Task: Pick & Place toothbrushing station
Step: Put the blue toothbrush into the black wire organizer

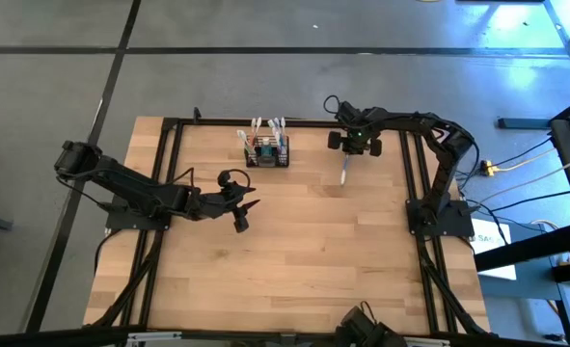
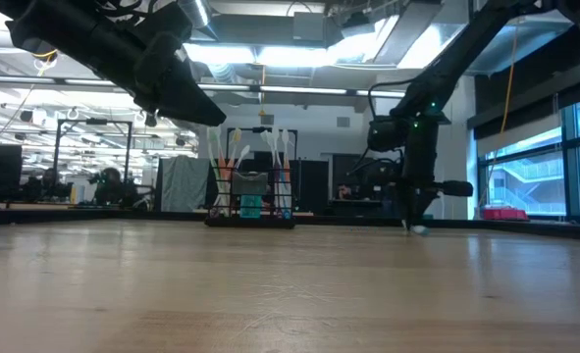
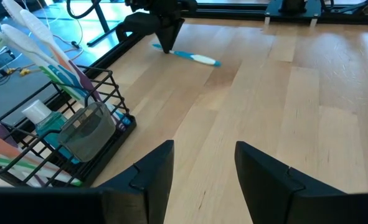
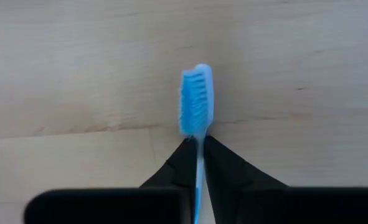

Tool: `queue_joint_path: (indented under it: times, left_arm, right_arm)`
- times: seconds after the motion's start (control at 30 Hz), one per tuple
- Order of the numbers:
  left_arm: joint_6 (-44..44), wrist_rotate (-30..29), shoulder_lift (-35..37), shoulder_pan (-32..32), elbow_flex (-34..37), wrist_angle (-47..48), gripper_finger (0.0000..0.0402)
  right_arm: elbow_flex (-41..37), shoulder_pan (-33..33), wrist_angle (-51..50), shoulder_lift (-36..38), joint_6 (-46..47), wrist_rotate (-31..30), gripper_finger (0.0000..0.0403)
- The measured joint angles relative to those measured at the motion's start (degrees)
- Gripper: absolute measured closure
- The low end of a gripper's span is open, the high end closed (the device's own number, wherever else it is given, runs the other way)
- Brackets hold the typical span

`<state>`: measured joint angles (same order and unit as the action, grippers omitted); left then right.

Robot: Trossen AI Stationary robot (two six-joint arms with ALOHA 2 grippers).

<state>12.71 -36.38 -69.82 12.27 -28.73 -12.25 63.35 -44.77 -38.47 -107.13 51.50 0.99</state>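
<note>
Right wrist view: right claw point(image 4: 196, 146) pinching slim blue bristled toothbrush point(image 4: 197, 99); left claw point(image 3: 203, 163) wide.

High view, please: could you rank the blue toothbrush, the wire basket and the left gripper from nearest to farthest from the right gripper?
1. Blue toothbrush: pinched in the right gripper, lying on the table.
2. Wire basket: at the table's far edge, towards the left arm's side.
3. Left gripper: hovering open near the table's middle, past the basket.
</note>
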Motion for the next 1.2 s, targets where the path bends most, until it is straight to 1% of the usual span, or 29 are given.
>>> queue_joint_path:
  times: [0.1,0.17,0.57,0.9,1.2]
  left_arm:
    - [0.0,0.0,0.0,0.0,0.0,0.0,0.0235]
    - [0.0,0.0,0.0,0.0,0.0,0.0,0.0235]
    - [0.0,0.0,0.0,0.0,0.0,0.0,0.0235]
    - [0.0,0.0,0.0,0.0,0.0,0.0,0.0235]
    - [0.0,1.3,0.0,0.0,0.0,0.0,0.0235]
  right_arm:
    - [0.1,0.1,-0.1,0.0,-1.1,-0.3,0.0392]
    - [0.1,0.1,-0.2,0.1,-1.5,-0.3,0.0396]
    - [0.1,0.3,-0.3,0.1,-8.6,1.0,0.0399]
    - [1.8,2.6,-1.1,-0.2,-14.1,1.7,0.04]
    - [3.2,4.6,-1.0,-0.2,-14.7,3.3,0.04]
